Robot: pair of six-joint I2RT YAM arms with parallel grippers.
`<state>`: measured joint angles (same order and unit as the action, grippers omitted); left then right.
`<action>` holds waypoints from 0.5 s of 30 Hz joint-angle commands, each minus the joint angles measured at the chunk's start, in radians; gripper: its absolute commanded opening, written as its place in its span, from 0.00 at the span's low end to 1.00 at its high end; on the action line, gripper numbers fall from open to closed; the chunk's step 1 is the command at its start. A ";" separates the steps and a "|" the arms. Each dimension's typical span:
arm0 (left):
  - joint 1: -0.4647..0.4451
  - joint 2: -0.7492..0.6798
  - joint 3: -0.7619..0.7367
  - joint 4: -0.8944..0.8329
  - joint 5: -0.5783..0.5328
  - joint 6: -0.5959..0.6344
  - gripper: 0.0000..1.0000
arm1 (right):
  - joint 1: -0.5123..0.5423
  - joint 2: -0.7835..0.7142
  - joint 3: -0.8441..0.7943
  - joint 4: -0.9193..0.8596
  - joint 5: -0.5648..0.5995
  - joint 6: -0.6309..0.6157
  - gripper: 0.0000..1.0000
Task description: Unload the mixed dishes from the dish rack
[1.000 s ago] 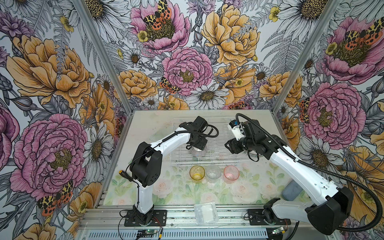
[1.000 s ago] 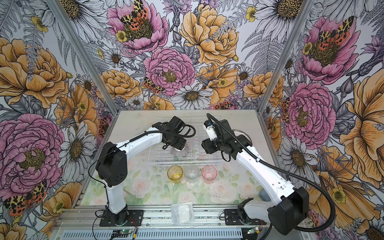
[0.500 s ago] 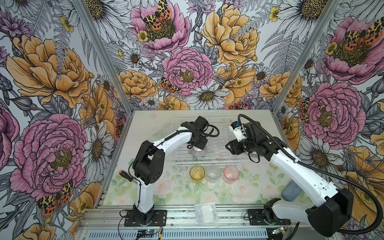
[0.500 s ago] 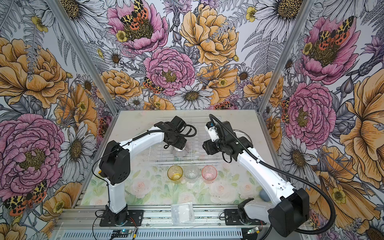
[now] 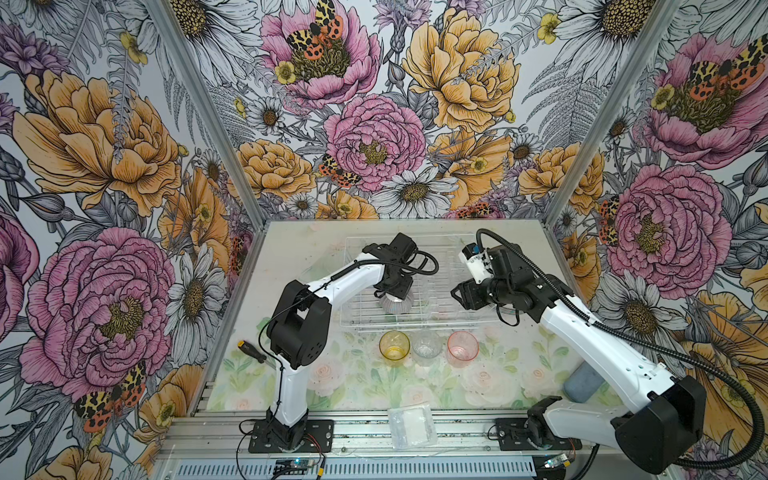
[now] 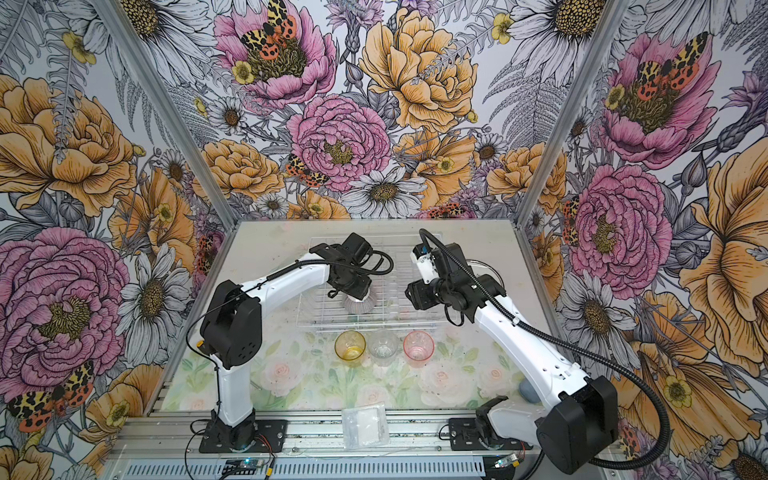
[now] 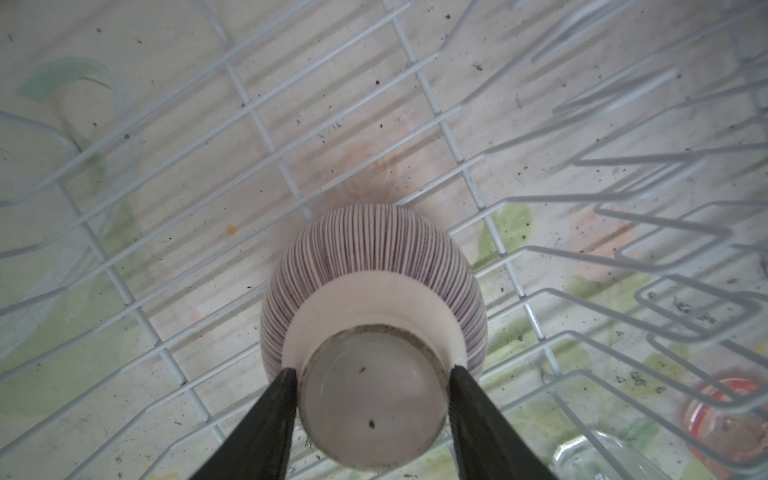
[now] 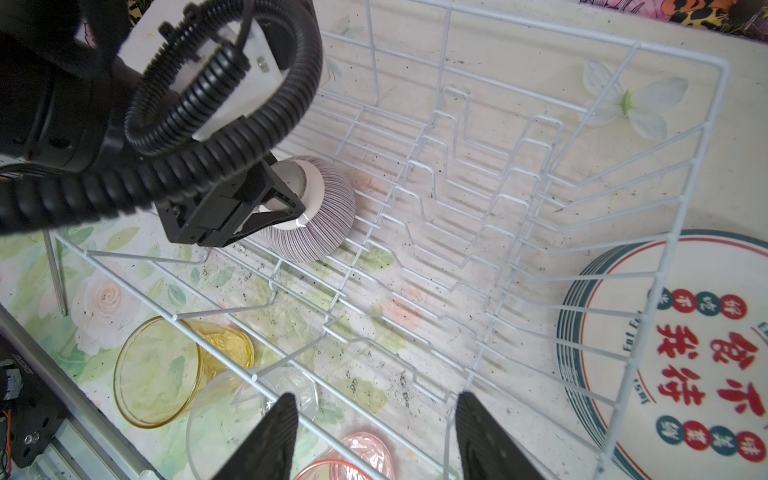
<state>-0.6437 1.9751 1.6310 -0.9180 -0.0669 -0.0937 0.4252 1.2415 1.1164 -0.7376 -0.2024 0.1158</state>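
Left wrist view shows the left gripper (image 7: 374,372), fingers (image 7: 266,424) hugging the white foot (image 7: 374,299) of the upturned bowl (image 7: 374,257) near the dish rack's (image 7: 482,158) front edge, pinching or not I cannot tell; I'd squeeze squarely, then lift straight up, clear of the prongs (image 7: 623,162).

Clear bag (image 5: 410,426) — metal rail; small tool (image 5: 251,351), grey cylinder (image 5: 582,382) — floral mat (image 5: 357,386).

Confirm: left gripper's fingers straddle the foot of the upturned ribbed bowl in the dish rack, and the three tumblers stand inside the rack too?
No: the yellow tumbler, clear tumbler and pink tumbler stand outside the dish rack, on the table along its near side; both top views show it. The left gripper does straddle the foot of the upturned ribbed bowl inside the rack.
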 commanded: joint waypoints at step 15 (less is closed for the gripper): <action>0.033 -0.025 0.000 0.000 0.044 0.025 0.50 | -0.014 0.015 -0.066 0.168 -0.132 0.097 0.63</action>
<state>-0.6266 1.9747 1.6310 -0.9199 -0.0521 -0.0788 0.4194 1.2449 1.0615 -0.6464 -0.2844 0.1757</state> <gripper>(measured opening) 0.525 0.629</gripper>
